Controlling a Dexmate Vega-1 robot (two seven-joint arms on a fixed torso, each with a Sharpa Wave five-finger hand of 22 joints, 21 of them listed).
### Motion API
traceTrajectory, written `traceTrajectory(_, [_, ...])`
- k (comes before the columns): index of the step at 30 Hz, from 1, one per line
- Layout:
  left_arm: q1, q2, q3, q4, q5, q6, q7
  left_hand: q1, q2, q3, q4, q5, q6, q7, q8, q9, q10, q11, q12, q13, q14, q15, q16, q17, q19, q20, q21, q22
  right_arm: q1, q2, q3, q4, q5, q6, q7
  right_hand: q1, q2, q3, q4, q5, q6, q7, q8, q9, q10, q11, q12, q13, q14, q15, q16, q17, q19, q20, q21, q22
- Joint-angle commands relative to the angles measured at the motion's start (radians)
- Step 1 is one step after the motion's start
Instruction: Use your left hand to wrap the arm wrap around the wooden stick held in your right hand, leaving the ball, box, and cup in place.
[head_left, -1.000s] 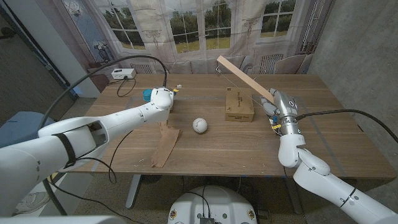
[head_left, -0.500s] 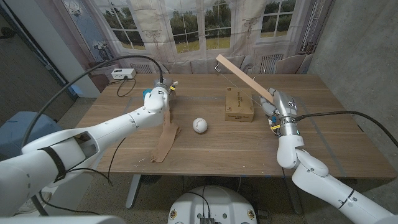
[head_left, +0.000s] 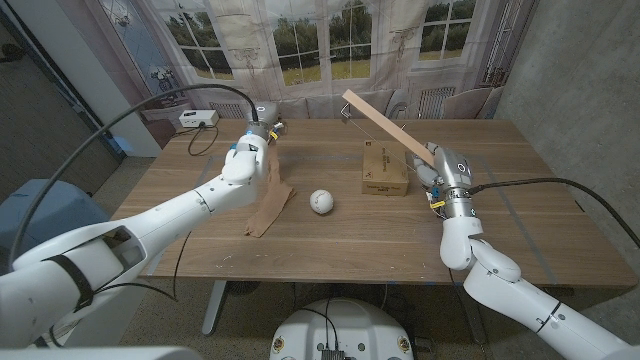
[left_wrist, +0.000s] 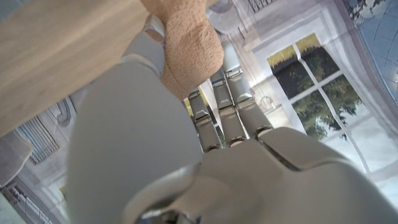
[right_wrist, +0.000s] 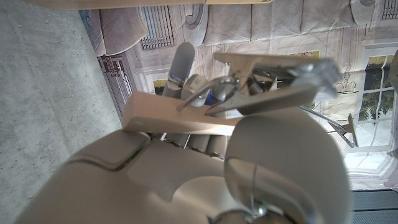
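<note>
My left hand (head_left: 256, 144) grips the top end of the tan arm wrap (head_left: 268, 200) and holds it lifted above the table's left middle; the wrap hangs down with its lower end touching the tabletop. In the left wrist view the tan wrap (left_wrist: 186, 43) is bunched in my left hand (left_wrist: 211, 149). My right hand (head_left: 441, 176) grips the wooden stick (head_left: 385, 122), which slants up and to the left over the cardboard box (head_left: 384, 167). The right wrist view shows the stick (right_wrist: 180, 115) across my right hand (right_wrist: 186, 168). A white ball (head_left: 320, 201) lies between wrap and box.
A teal cup (head_left: 236, 151) shows just behind my left wrist. A white power strip (head_left: 199, 118) with a black cable lies at the table's far left. Window curtains and chairs stand behind the table (head_left: 380, 240).
My left hand has risen and moved toward the far side, pulling the wrap up so more of it hangs off the table. The stick has tipped slightly left.
</note>
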Motion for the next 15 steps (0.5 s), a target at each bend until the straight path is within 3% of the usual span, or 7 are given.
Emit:
traceTrajectory(1, [0.049,-0.002,-0.103,-0.073,0.029,-0.073,0.176,0.204,0.225,0.041,0.033,-0.003,0.149,0.138,0.006,0.017,0.006,-0.004,0.003,0.044,0.15,-0.241,-0.004,0.135,0.042,-0.165,0.009,-0.005,0.017,0.008,-0.017,0.018,-0.005,0.015,0.0,-0.137,0.143,0.009,-0.001,-0.004,0.067,0.022,0.01,0.005,0.001,0.006,0.004,-0.003,0.004,-0.044,0.01,0.084,-0.005,-0.055,0.011,-0.002])
traceTrajectory(15, [-0.004,-0.016,-0.121,-0.114,0.125,-0.14,0.178,0.201,0.222,0.047,0.032,-0.004,0.154,0.133,0.002,0.015,0.005,-0.006,-0.001,0.058,0.152,-0.242,-0.008,0.142,0.044,-0.166,0.017,-0.027,0.043,0.021,-0.03,0.046,-0.003,0.029,-0.001,-0.14,0.141,0.013,-0.002,-0.005,0.066,0.021,0.017,0.0,-0.003,0.004,0.007,0.003,0.004,-0.044,0.01,0.084,-0.01,-0.057,0.024,-0.007])
